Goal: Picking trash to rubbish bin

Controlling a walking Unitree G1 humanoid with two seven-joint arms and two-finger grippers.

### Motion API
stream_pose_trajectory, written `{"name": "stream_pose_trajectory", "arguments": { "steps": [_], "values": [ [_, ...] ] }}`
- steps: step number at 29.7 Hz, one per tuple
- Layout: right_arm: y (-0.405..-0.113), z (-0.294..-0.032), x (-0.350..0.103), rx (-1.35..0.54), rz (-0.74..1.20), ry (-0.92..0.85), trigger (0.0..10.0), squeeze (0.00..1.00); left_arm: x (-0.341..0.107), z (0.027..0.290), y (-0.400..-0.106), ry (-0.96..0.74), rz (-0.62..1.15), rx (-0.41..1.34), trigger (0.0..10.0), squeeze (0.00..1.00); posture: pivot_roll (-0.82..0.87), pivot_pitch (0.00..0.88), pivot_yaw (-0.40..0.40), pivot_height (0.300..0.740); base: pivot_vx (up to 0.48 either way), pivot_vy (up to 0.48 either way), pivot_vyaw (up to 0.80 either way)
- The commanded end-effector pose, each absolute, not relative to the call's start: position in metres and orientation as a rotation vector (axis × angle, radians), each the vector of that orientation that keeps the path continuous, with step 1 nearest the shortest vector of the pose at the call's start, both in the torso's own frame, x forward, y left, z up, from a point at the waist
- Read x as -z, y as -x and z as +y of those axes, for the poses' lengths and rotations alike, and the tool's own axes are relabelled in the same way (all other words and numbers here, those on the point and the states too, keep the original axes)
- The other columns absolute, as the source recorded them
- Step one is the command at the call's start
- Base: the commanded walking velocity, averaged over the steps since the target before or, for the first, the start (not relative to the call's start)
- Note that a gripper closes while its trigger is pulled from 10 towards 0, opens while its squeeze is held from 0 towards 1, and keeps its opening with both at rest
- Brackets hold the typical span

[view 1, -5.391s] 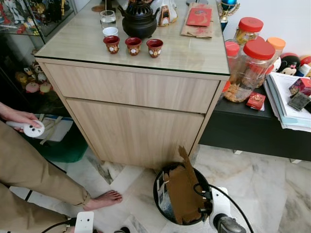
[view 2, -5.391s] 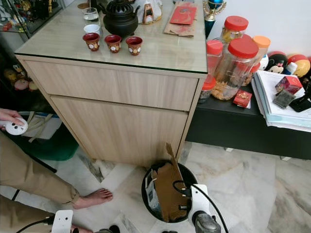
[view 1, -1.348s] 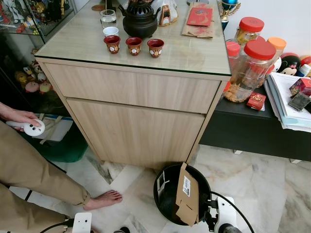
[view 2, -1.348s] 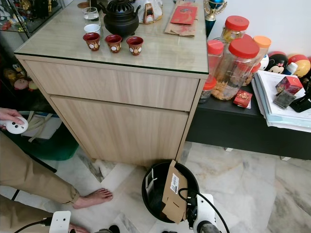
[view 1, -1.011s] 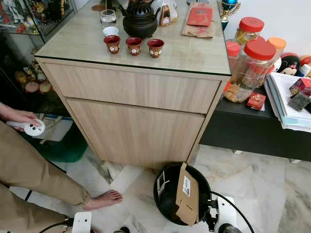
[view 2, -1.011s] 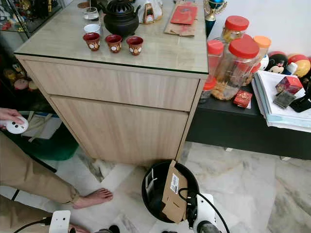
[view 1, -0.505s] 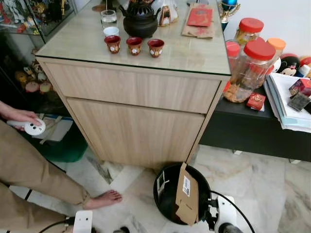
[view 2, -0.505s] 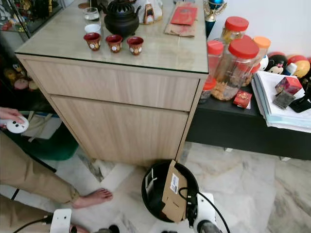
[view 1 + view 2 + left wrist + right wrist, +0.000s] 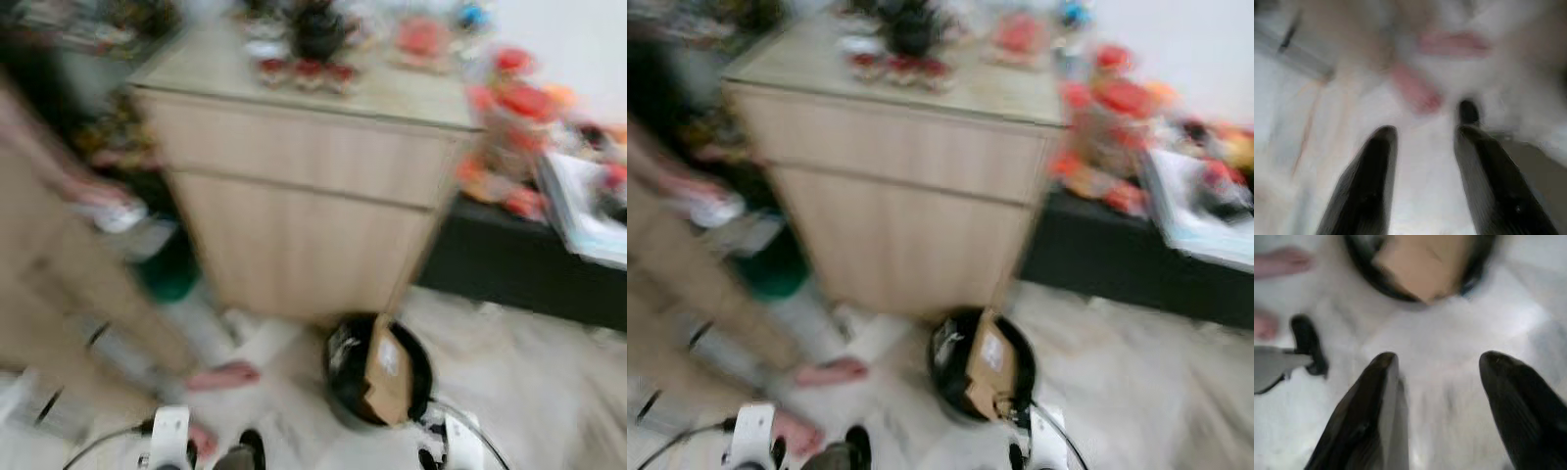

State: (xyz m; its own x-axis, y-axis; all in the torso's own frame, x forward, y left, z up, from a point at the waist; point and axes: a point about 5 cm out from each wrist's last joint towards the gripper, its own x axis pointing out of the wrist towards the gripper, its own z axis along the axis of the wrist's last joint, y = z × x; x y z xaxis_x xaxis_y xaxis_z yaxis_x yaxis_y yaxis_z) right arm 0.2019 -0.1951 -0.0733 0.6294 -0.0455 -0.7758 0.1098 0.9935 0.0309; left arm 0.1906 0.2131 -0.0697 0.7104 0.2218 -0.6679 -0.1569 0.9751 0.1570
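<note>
Cardboard (image 9: 388, 372) upright in black bin (image 9: 341, 377); edges blurred, contents indistinct.

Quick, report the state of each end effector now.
Left end effector: open, holding nothing, over the floor.
Right end effector: open, holding nothing, near the bin with the cardboard in it.

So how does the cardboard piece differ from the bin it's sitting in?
The cardboard piece is tan and flat; the rubbish bin is black and round. The cardboard stands on end, poking above the rim, while the bin sits low on the floor. Both are blurred.
</note>
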Motion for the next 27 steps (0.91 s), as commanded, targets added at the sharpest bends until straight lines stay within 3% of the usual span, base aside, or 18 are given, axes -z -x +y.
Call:
{"name": "stream_pose_trajectory", "arguments": {
  "steps": [1,27],
  "values": [
    [-0.1961,-0.1947,0.0762,0.098,0.894,-0.094,10.0,0.00,0.0839,0.2119,-0.1654,-0.075,0.856,-0.219,10.0,0.00,0.09,0.177,-0.037,0.740,-0.240,0.000,0.00],
    [-0.1980,-0.1937,0.0750,0.105,0.876,-0.111,10.0,0.00,0.0843,0.2103,-0.1650,-0.065,0.853,-0.218,10.0,0.00,0.09,0.185,-0.041,0.740,-0.037,0.000,0.00]
  ]
}}
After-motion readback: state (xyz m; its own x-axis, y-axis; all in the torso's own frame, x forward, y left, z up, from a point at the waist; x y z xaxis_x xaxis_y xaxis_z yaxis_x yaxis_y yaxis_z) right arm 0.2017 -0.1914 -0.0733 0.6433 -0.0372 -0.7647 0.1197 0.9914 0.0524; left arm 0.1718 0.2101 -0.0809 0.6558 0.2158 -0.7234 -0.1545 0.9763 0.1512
